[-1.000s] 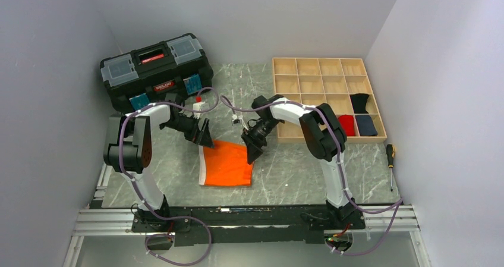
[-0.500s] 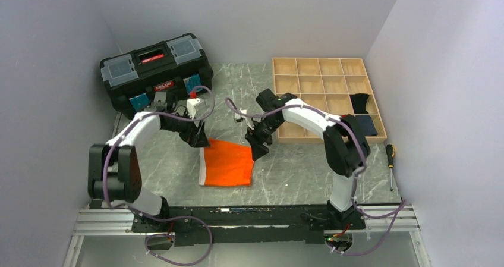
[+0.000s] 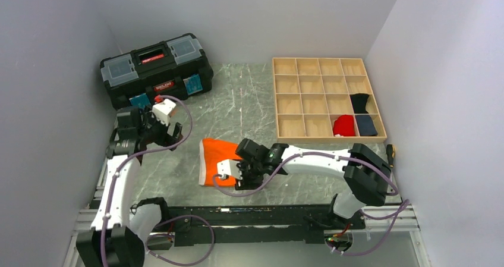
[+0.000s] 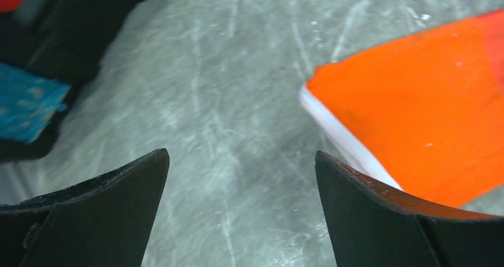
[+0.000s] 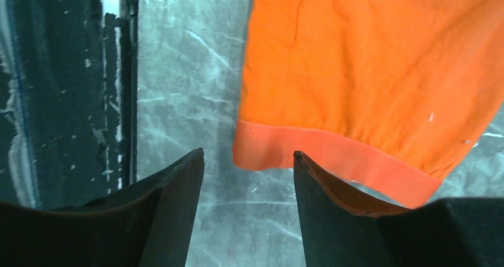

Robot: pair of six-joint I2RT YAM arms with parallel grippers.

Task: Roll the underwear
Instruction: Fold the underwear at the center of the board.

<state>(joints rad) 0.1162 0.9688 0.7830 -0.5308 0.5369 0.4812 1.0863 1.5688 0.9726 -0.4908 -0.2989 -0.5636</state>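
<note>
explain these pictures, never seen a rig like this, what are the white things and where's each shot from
The white things are two robot arms bolted to the near edge of a table. The wide picture looks down from above and behind them. The other two come from a camera on each wrist; the dark wedges are that arm's fingers. On the table: orange underwear, a black toolbox and a wooden tray holding a red bundle, a black bundle and a navy bundle. The left hand is open over the table; the right hand is open at the underwear's hem. Neither holds anything.
</note>
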